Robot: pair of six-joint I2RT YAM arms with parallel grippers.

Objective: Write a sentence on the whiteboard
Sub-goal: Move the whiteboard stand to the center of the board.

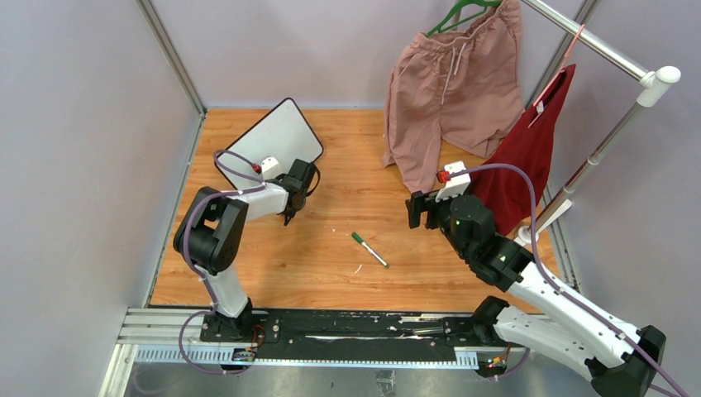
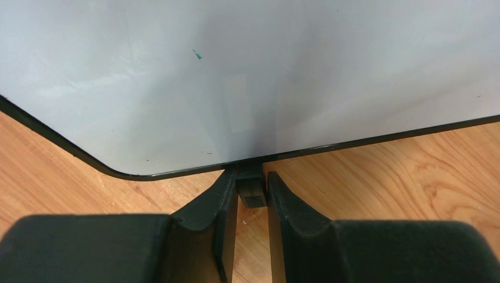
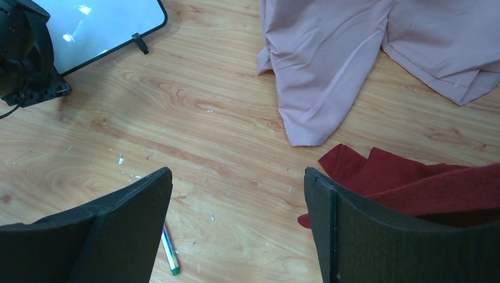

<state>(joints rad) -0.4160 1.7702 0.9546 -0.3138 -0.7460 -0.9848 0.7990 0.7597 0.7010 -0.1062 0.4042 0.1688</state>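
My left fingers [image 2: 252, 184] pinched the black foot [image 2: 253, 199] of the whiteboard [image 2: 247, 71], left of the counter's [image 1: 331, 277] middle, my right fingers [image 3: 237, 177] were spread wide

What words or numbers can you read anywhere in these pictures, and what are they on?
No words or numbers can be read anywhere.
The whiteboard: blank, only a tiny green speck, not a letter.
The green marker: any print on it is too small to read.

Left hand [image 2: 252, 184] nearly closed, clamping; right hand [image 3: 237, 172] spread wide, held aloft.
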